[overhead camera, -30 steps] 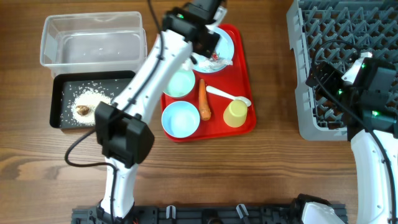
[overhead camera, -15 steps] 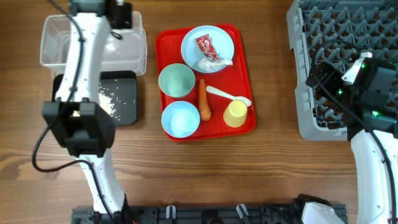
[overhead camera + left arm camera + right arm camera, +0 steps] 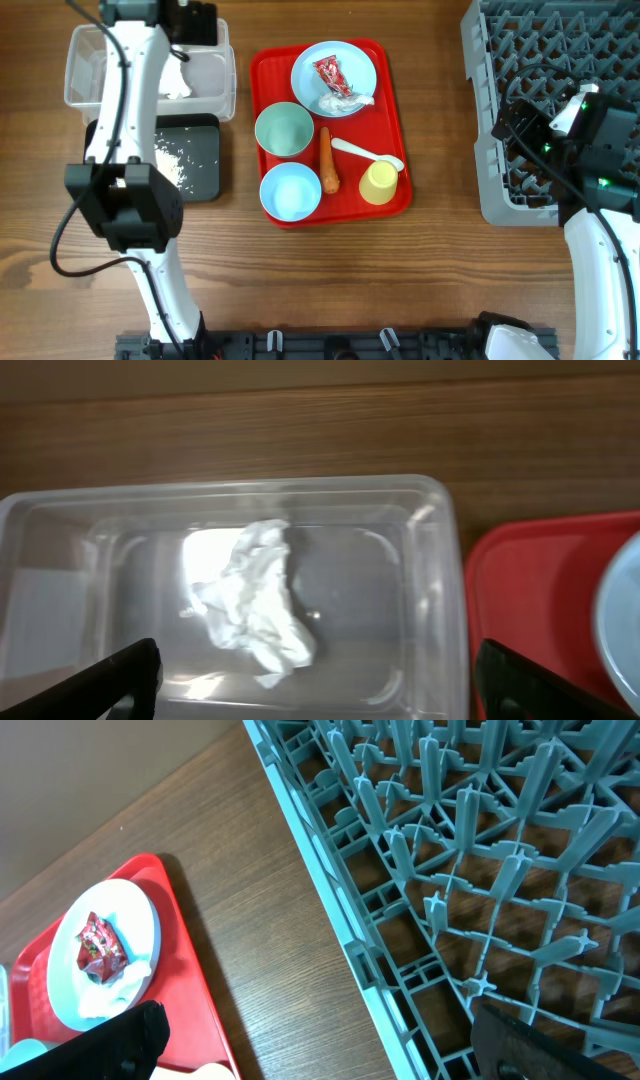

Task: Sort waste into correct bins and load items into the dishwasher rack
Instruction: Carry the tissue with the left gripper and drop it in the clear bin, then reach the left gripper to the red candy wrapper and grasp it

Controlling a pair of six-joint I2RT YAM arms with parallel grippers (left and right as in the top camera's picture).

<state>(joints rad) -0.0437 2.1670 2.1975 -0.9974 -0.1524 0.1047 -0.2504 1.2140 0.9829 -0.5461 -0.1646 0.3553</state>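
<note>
My left gripper (image 3: 320, 678) hangs open over the clear tub (image 3: 440, 560), and a crumpled white tissue (image 3: 260, 600) lies loose on the tub's floor below it. From overhead, the left gripper (image 3: 188, 30) is at the tub's (image 3: 225, 85) far side. On the red tray (image 3: 395, 100) sit the pale blue plate (image 3: 355, 62) with a red wrapper (image 3: 330, 72) and white tissue (image 3: 342, 100), the green bowl (image 3: 284, 130), blue bowl (image 3: 290, 190), carrot (image 3: 328, 160), spoon (image 3: 365, 152) and yellow cup (image 3: 380, 182). My right gripper (image 3: 330, 1045) is open at the grey rack's (image 3: 450, 870) left edge, holding nothing.
The black tray (image 3: 205, 170), with rice (image 3: 170, 165) scattered in it, lies just in front of the clear tub, partly under my left arm. The rack (image 3: 560, 60) fills the far right of the table. Bare wood separates the red tray from the rack.
My left arm swung from the plate over to the clear tub. Its jaws opened and the tissue dropped into the tub. The right arm stayed still.
</note>
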